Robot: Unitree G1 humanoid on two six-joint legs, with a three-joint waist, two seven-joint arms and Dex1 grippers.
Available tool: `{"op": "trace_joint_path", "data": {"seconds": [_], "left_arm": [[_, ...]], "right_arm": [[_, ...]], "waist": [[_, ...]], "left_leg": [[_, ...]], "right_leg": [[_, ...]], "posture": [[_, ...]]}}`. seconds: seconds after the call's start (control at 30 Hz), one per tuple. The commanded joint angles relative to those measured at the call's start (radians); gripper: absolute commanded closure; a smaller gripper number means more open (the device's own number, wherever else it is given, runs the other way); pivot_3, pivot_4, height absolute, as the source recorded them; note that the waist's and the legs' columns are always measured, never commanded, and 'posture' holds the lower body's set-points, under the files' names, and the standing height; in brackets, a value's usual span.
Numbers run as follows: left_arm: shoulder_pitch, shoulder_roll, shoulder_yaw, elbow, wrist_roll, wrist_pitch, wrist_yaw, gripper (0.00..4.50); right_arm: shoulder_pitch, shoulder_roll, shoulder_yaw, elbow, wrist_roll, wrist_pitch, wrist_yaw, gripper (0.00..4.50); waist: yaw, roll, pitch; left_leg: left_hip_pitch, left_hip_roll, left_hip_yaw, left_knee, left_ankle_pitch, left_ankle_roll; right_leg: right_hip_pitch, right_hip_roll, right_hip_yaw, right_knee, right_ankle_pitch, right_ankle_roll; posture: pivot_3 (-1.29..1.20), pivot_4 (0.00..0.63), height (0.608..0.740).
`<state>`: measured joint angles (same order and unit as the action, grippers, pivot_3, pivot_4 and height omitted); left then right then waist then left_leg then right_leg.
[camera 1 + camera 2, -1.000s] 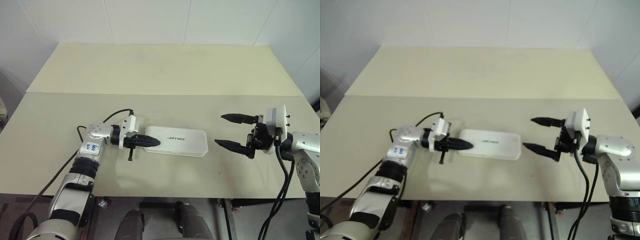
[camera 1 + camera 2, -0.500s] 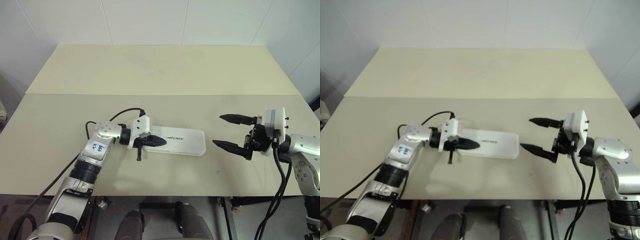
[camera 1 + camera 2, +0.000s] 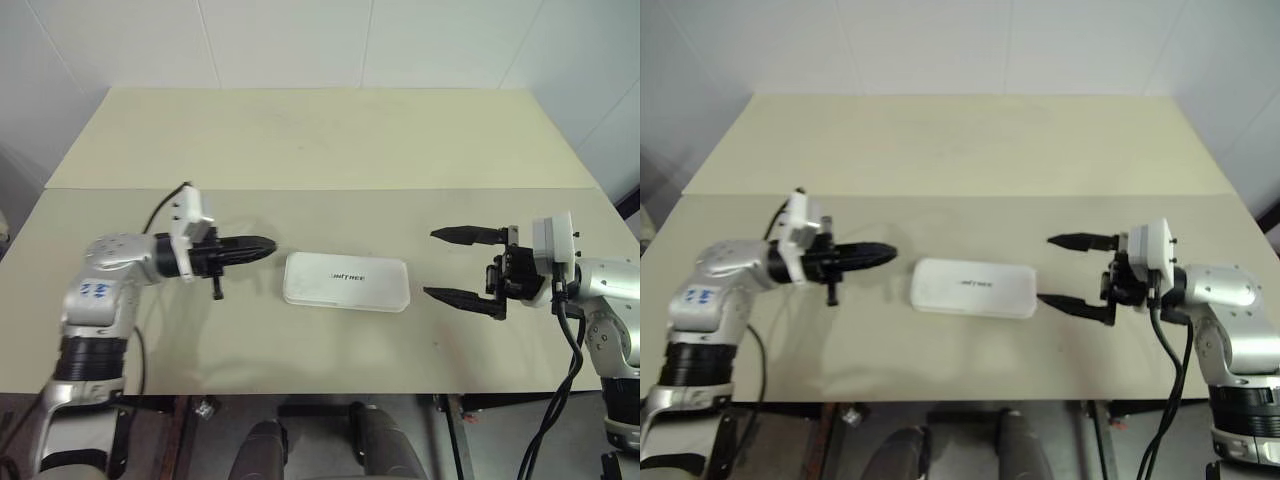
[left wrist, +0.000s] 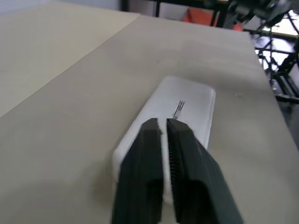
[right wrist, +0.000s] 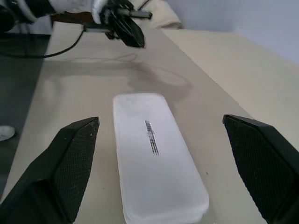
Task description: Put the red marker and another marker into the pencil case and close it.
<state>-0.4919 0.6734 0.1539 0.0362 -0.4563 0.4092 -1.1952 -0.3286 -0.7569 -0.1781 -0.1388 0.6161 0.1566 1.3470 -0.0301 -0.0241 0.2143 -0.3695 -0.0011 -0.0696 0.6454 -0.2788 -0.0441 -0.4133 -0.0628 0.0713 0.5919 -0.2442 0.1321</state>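
- The left claw (image 3: pixel 262 247), fingers nearly together and empty, has been drawn back off the pencil case (image 3: pixel 346 281).
- The case lies apparently closed on the table (image 3: pixel 320 140); the right claw (image 3: pixel 452 266) is held wide apart.

A pale beige matte worktop (image 3: pixel 330 140) spans the scene, divided by a straight seam (image 3: pixel 330 188) parallel to its far edge. Behind the far edge rises a white tiled wall (image 3: pixel 300 40) with thin grey joints. Below the near edge, a dark floor (image 3: pixel 480 440) and black metal frame members (image 4: pixel 187 7) are visible.
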Motion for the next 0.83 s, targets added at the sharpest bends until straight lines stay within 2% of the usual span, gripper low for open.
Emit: {"op": "trace_joint_path", "data": {"seconds": [0.03, 0.27, 0.3, 0.33, 0.47, 0.6, 0.83], "left_arm": [[0.038, 0.046, 0.077, -0.062, -0.046, -0.035, -0.009, 2.88], [0.123, 0.067, 0.134, -0.159, -0.088, -0.015, 0.039, 0.47], [0.133, 0.069, 0.133, -0.173, -0.093, -0.009, 0.043, 0.15], [0.143, 0.067, 0.130, -0.194, -0.098, 0.001, 0.054, 0.03], [0.206, 0.080, 0.144, -0.250, -0.123, 0.023, 0.057, 0.03], [0.208, 0.099, 0.127, -0.229, -0.068, -0.030, 0.070, 0.03], [0.269, 0.146, 0.195, -0.221, -0.089, -0.047, 0.083, 0.03]], "right_arm": [[-0.004, -0.020, 0.007, 0.004, 0.008, -0.009, 0.049, 0.00], [-0.087, -0.035, 0.002, 0.204, -0.036, -0.063, 0.117, 0.00], [-0.095, -0.038, 0.003, 0.224, -0.041, -0.072, 0.129, 0.00], [-0.102, -0.044, 0.003, 0.251, -0.046, -0.080, 0.145, 0.00], [-0.116, -0.065, 0.009, 0.313, -0.087, -0.122, 0.166, 0.00], [-0.100, -0.103, -0.001, 0.382, -0.125, -0.190, 0.203, 0.00], [-0.070, -0.137, -0.010, 0.374, -0.118, -0.197, 0.213, 0.00]], "waist": [[0.004, 0.000, 0.000], [0.002, 0.000, 0.000], [0.002, 0.000, 0.000], [0.002, 0.000, 0.000], [-0.002, 0.000, 0.000], [0.000, 0.000, 0.000], [-0.002, 0.000, 0.000]], "left_leg": [[0.000, 0.000, 0.000, 0.000, 0.000, 0.000], [-0.001, -0.001, 0.001, 0.001, 0.000, 0.000], [-0.001, -0.001, 0.001, 0.000, 0.000, 0.000], [-0.001, -0.001, 0.001, 0.000, 0.000, 0.000], [0.000, 0.000, 0.000, -0.001, 0.000, 0.000], [0.000, 0.000, 0.001, 0.000, 0.000, -0.001], [0.000, 0.000, 0.002, 0.000, -0.001, -0.001]], "right_leg": [[0.000, 0.000, 0.000, 0.000, -0.001, -0.001], [0.000, -0.003, 0.000, -0.001, -0.003, -0.006], [0.000, -0.002, 0.000, -0.001, -0.003, -0.006], [0.000, -0.002, 0.000, -0.001, -0.003, -0.006], [0.000, -0.001, -0.001, -0.001, -0.003, -0.005], [0.000, -0.001, 0.000, 0.000, -0.004, -0.007], [0.000, -0.001, 0.001, -0.001, -0.005, -0.009]], "posture": [[0.00, 0.150, 0.740], [0.00, 0.150, 0.740], [0.00, 0.150, 0.740], [0.00, 0.150, 0.740], [0.00, 0.150, 0.740], [0.00, 0.150, 0.740], [0.00, 0.150, 0.740]]}}
